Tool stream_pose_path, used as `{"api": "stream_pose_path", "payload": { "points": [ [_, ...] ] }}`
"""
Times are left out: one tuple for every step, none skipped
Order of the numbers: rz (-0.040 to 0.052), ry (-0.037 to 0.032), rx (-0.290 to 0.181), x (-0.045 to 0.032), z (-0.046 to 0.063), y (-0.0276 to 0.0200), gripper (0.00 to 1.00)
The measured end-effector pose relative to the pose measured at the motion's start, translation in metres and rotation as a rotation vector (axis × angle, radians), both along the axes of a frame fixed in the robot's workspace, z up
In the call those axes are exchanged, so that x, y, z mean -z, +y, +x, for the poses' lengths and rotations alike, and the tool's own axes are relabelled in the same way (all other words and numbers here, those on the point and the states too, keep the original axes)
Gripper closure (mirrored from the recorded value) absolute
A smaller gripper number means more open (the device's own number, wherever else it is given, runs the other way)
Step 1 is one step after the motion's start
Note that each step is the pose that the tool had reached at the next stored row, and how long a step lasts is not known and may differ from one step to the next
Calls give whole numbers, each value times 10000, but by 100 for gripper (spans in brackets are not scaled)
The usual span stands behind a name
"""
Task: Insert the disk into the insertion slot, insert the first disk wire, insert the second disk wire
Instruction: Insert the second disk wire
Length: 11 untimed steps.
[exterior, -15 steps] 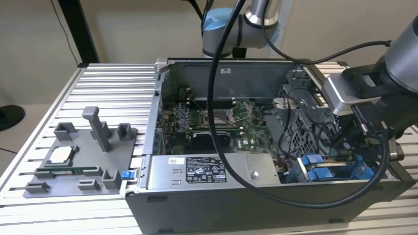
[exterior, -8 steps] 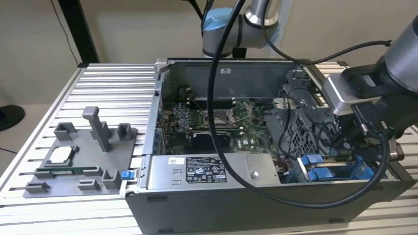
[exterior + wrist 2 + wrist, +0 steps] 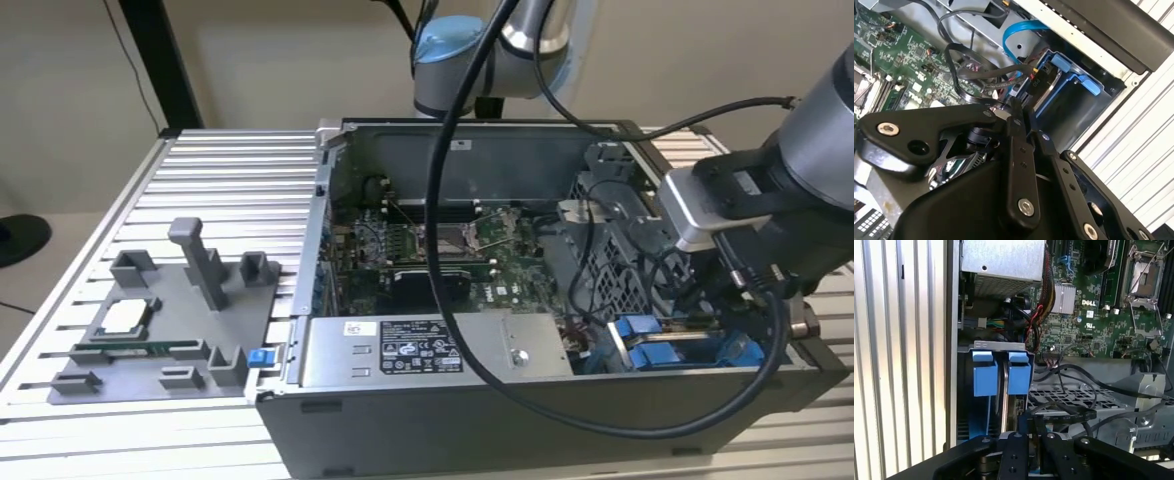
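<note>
The disk [image 3: 1004,396], clipped in its blue frame [image 3: 1019,374], sits upright in the insertion slot at the case's front corner; the frame also appears in the second wrist view [image 3: 1074,76] and the exterior view [image 3: 643,334]. My gripper [image 3: 1030,434] hangs just above the disk's end, jaws nearly together on the black connector of a flat black disk wire [image 3: 1066,415]. In the second wrist view the fingertips [image 3: 1015,116] meet close beside the black connector [image 3: 1030,84] at the disk's edge. A light blue wire [image 3: 1015,36] loops past behind it.
The open computer case [image 3: 307,250] lies on a slatted metal table [image 3: 227,190]. Inside are the motherboard [image 3: 427,250], the silver power-supply box [image 3: 400,350] and a tangle of black cables [image 3: 627,250]. A grey fixture tray [image 3: 160,320] sits on the exterior view's left.
</note>
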<state>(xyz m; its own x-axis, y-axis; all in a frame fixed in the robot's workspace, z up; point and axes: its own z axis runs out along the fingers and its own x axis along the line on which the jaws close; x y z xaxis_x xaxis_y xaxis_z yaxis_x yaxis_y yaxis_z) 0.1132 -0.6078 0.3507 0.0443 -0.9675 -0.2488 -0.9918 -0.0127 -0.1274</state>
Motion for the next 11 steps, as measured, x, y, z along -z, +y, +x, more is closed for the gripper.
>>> {"api": "stream_pose_path", "payload": {
  "points": [
    [0,-33,-9,8,2,0,100],
    [-1,-67,-17,16,5,-1,100],
    [1,-105,-25,25,7,-2,100],
    [0,-140,-32,33,9,-3,100],
    [0,-175,-39,41,12,-3,100],
    [0,-209,-45,49,14,-5,100],
    [0,-238,-50,57,17,-6,100],
    [-1,-258,-52,63,20,-9,100],
    [-1,-274,-54,68,23,-10,100],
    [-1,-287,-55,72,24,-11,100],
    [0,-292,-55,73,25,-11,100]
  ]
}}
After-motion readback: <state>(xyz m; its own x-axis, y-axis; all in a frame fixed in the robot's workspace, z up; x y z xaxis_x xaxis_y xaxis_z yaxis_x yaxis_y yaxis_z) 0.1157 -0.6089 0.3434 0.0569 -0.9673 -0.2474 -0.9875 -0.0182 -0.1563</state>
